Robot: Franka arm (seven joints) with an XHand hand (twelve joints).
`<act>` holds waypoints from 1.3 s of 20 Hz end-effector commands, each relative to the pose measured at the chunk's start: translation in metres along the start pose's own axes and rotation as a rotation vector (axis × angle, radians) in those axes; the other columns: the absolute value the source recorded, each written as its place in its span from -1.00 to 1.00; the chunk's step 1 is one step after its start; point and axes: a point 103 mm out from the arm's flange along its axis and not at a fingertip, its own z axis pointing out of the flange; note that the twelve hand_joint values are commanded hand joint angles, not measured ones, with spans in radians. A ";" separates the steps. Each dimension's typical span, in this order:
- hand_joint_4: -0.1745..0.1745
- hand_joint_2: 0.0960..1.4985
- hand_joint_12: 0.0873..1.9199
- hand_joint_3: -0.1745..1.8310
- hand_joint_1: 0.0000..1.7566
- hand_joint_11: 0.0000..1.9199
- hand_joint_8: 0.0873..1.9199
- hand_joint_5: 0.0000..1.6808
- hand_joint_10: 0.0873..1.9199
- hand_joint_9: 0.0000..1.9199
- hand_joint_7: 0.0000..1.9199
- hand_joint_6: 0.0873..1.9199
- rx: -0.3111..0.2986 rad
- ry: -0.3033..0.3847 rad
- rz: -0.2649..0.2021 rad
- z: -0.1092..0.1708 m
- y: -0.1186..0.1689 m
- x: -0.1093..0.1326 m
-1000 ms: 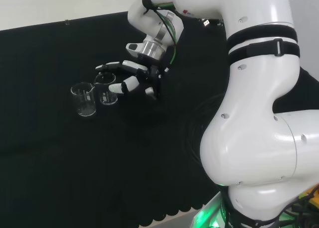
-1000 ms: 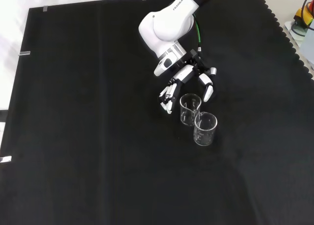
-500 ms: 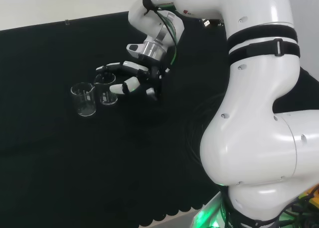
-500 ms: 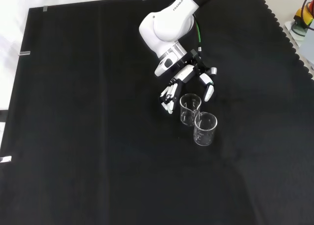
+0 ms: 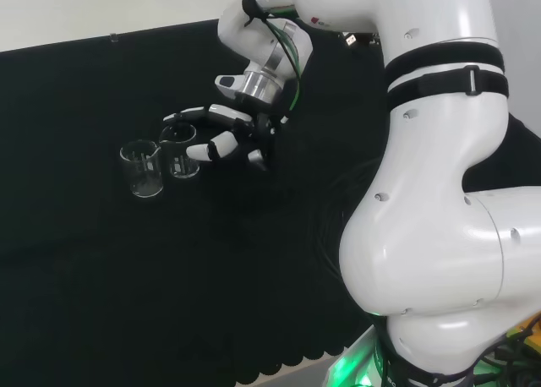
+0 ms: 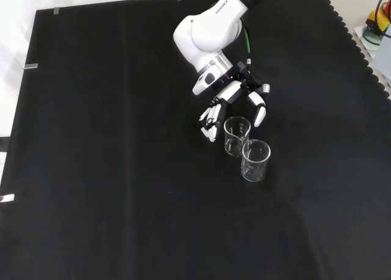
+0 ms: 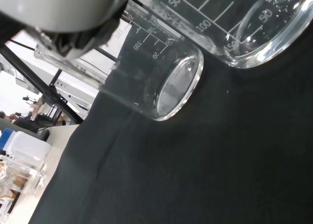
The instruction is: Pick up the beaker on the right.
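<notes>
While two clear beakers stand upright on the black cloth [image 6: 91,170], the target beaker [image 5: 180,153] is the right one of the pair in the head view; in the front view it [image 6: 236,136] is the farther, upper one. Its neighbour, the second beaker [image 5: 142,169], sits just beside it, to its left in the head view and nearer and slightly right in the front view [image 6: 255,160]. From the front view their walls look touching or almost so; cannot tell which. Both appear empty. Printed scale marks show on both in the wrist view, target beaker [image 7: 161,77] and second beaker [image 7: 254,23] close together on the cloth.

Hand [image 5: 228,133] is at the target beaker, coming in from the right in the head view, from the top in the front view [image 6: 235,99]. Fingers [image 6: 209,122] reach down past the beaker's left side in the front view; thumb [image 6: 259,112] lies on its upper right side. Fingers only loosely bent, spread to either side of the rim, not closed round the glass. Contact between fingertips and glass cannot be judged. Beaker rests on the cloth, not lifted.

Arm [image 5: 439,193] fills the right of the head view; its wrist link [image 6: 208,32] shows above the hand in the front view.
</notes>
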 end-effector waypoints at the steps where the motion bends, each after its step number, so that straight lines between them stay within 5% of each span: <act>1: -0.17 -0.66 0.33 0.20 0.03 -1.00 -0.43 -0.46 -0.43 -0.57 -0.63 -1.00 0.003 -0.005 0.002 0.007 0.008 0.002; 26: -0.13 -0.66 0.37 0.20 0.06 -1.00 -0.44 -0.35 -0.45 -0.47 -0.53 -1.00 -0.042 0.019 -0.013 0.009 0.003 -0.011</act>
